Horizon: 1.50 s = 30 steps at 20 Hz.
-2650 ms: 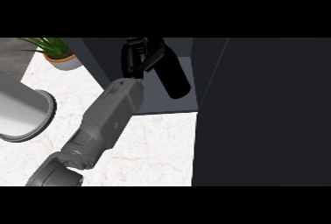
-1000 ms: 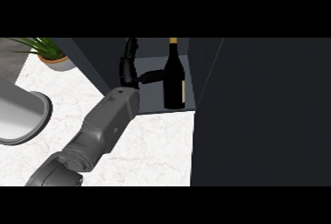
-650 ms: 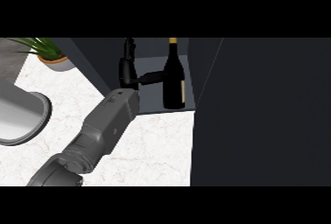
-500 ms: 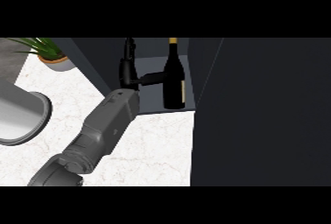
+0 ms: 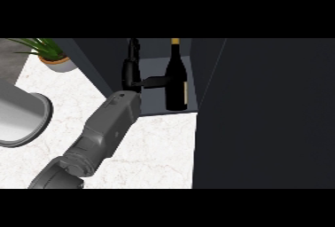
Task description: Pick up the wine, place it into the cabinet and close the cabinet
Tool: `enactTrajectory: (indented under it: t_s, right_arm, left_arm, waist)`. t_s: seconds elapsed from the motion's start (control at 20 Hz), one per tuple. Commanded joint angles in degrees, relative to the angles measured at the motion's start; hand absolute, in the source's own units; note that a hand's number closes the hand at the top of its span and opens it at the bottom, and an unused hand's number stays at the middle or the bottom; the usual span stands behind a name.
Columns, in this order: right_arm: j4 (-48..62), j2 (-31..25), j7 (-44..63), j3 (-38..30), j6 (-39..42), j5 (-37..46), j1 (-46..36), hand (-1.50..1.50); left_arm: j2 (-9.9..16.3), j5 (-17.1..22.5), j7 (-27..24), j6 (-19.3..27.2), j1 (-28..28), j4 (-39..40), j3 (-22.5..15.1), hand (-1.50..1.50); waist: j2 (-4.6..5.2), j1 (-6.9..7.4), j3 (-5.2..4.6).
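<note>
A dark wine bottle [image 5: 175,84] with a pale label strip stands upright inside the open cabinet [image 5: 152,107], near its right side wall. My left hand [image 5: 132,73] is just left of the bottle, open. Its fingers point straight up into the cabinet, and its thumb reaches sideways to the bottle's body; whether they touch I cannot tell. The grey forearm [image 5: 108,128] runs up from the lower left. The right hand does not show.
The dark cabinet door [image 5: 268,111] fills the right half of the view. A potted plant [image 5: 53,56] stands at the back left of the white marble counter [image 5: 160,146]. A grey round vessel [image 5: 23,119] lies at the left edge.
The hand earlier held the bottle tilted at the cabinet's mouth. Now the bottle stands upright inside, and the hand has let go and eased slightly back.
</note>
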Motion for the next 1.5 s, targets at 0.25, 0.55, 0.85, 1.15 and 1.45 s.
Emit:
enactTrajectory:
  t_s: [0.25, 0.55, 0.85, 1.15, 1.45]
  right_arm:
    - [-2.2, 0.4, -0.1, 0.2, -0.4, -1.2, 3.3, -1.5]
    - [-1.0, 0.4, 0.5, 0.2, -1.0, -0.7, 0.7, -1.5]
    - [-3.3, -0.7, 3.6, 0.6, -1.1, -2.4, 0.8, -1.5]
    - [-2.1, -0.4, 3.8, 0.3, -3.4, -0.6, -2.2, -1.5]
    - [-5.9, -2.1, 5.2, -1.8, -3.1, -1.6, -0.2, -1.5]
  left_arm:
    - [0.0, 1.9, -0.1, -5.7, 3.1, -1.1, -0.2, -1.5]
    - [0.0, 5.6, 0.6, -6.7, 3.7, -2.5, -1.5, -1.5]
    - [0.0, 10.7, -0.8, -7.0, 7.8, -5.8, -6.3, -1.5]
    - [0.0, 16.6, 1.6, -4.3, 14.7, -16.0, -17.2, -1.5]
    - [0.0, 20.2, 6.6, 9.0, 22.7, -34.4, -30.6, -1.5]
  waist:
    - [-0.73, 1.15, -0.05]
    - [-0.93, 1.26, -0.05]
    - [-1.2, 0.45, -0.05]
    - [-1.33, 1.75, -0.05]
    - [-1.71, 3.73, 0.0]
